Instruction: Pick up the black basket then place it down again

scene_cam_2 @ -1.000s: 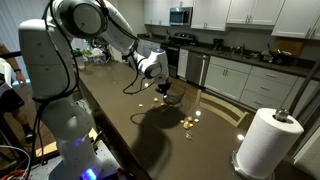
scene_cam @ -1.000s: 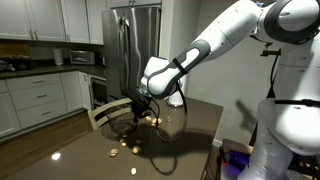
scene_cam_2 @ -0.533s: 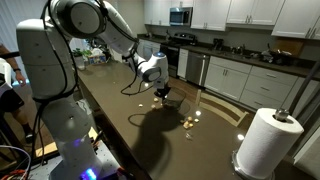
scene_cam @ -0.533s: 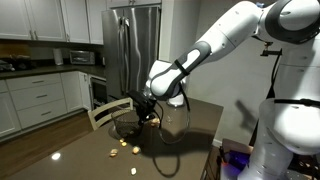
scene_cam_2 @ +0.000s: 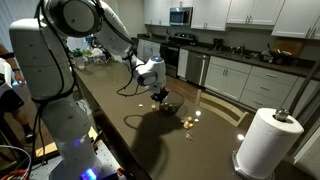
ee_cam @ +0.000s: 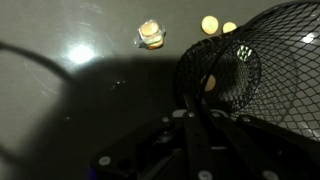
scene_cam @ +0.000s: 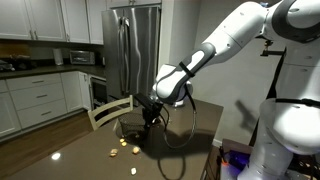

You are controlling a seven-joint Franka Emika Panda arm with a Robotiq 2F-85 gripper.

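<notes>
Shifted sideways, end effector (ee_cam: 190, 118) holds one black basket (ee_cam: 262, 70)

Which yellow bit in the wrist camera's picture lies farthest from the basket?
The lone piece left of the black basket; the paired two sit at its rim.

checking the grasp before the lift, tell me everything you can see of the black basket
The black basket is a small round bowl of thin black wire mesh, open enough that a yellowish piece shows through it. In the wrist view it looks tilted, with its smaller round base and wider rim both visible. Its near rim seems pinched in the gripper. It is over the dark glossy table; whether it touches the surface cannot be told.
</notes>
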